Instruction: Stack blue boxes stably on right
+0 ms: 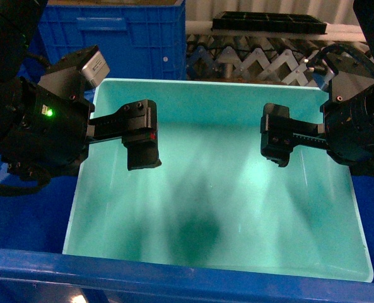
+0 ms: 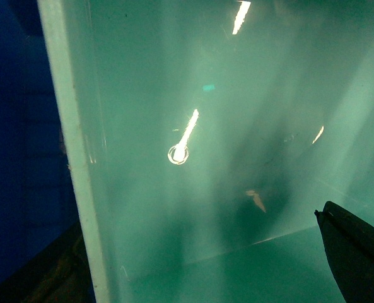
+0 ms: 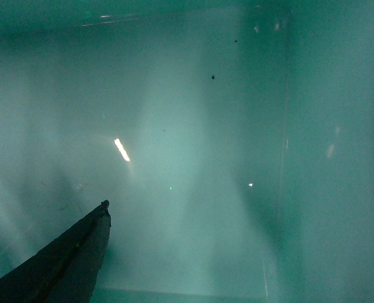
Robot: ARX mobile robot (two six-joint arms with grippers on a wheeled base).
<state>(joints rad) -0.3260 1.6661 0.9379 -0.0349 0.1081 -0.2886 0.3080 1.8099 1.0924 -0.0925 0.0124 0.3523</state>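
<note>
Reaching inward over the turquoise box (image 1: pixel 218 208), left gripper (image 1: pixel 142 142) and right gripper (image 1: pixel 276 140) face each other; jaw state unclear.

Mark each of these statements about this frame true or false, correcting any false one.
1. The turquoise box sits inside the larger deep blue box. True.
2. Both grippers hang over the turquoise box's interior. True: left gripper, right gripper.
3. The turquoise box holds several small parts. False: its floor shows only shadows and light glints.
4. A ribbed dark-blue crate stands beyond the turquoise box at upper left. True.
5. The left gripper grips the turquoise box's rim. False: it hangs over the interior, away from the rim.
</note>
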